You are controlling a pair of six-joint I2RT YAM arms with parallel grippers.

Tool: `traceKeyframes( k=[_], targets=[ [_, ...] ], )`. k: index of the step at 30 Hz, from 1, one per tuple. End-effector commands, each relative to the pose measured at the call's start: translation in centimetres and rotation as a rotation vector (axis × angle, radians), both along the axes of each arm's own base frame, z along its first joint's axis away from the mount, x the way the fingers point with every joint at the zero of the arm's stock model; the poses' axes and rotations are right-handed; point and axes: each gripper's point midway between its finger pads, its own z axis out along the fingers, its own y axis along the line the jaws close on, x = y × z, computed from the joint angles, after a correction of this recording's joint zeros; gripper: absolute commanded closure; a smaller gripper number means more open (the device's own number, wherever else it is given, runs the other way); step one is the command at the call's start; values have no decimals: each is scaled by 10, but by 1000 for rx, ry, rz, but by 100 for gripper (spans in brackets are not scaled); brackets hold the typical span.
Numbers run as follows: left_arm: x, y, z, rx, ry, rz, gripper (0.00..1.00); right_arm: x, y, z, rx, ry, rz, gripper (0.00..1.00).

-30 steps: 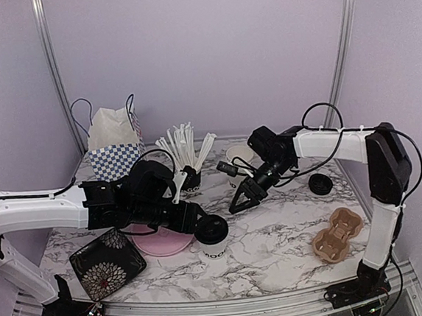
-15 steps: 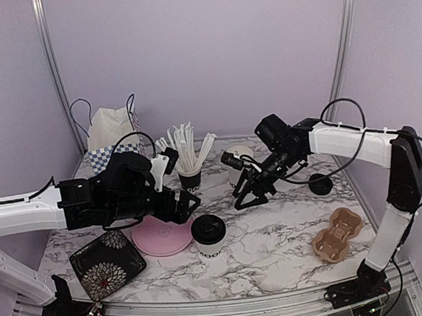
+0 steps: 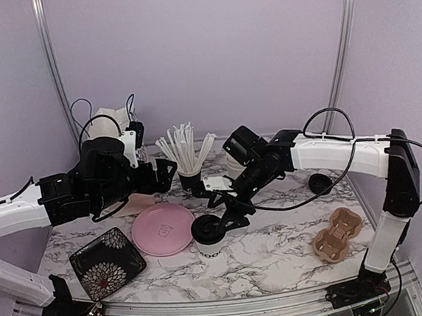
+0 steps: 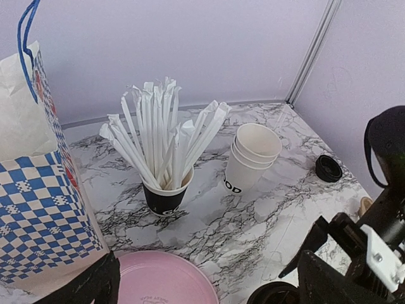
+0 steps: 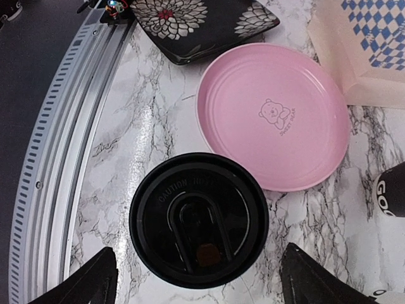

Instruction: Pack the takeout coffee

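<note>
Veined marble-look counter (image 3: 278, 248). The lidded white paper cup (image 3: 211, 239) with black "GOOD" lettering stands at front centre, just beside a glossy round pink plate (image 5: 272, 117) with a bear print. Its round black plastic lid (image 5: 199, 218) has a raised sip tab. The right hand (image 3: 227, 212) hangs over the lid, fingers spread wide, pinching nothing. The left hand (image 3: 162, 175) is spread too, empty, up near the blue-checked paper bag (image 4: 38, 209). A black paper cup (image 4: 166, 193) holds white wrapped sticks. Three nested lidless white cups (image 4: 252, 158) stand beside it. A loose black lid (image 4: 329, 168) and a brown pulp carrier (image 3: 337, 233) lie at right.
</note>
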Motion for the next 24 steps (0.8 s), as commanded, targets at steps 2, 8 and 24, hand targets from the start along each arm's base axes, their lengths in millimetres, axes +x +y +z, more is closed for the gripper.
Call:
traceKeyframes(
  k=[2, 8, 24],
  targets=[
    [1, 13, 9, -65, -30, 59, 1, 1, 20, 2, -11, -70, 20, 14],
    [-1, 16, 6, -64, -27, 61, 1, -3, 23, -15, -56, -30, 27, 17],
    [-1, 17, 4, -56, -28, 54, 1, -6, 25, -30, -123, -44, -1, 38]
  ],
)
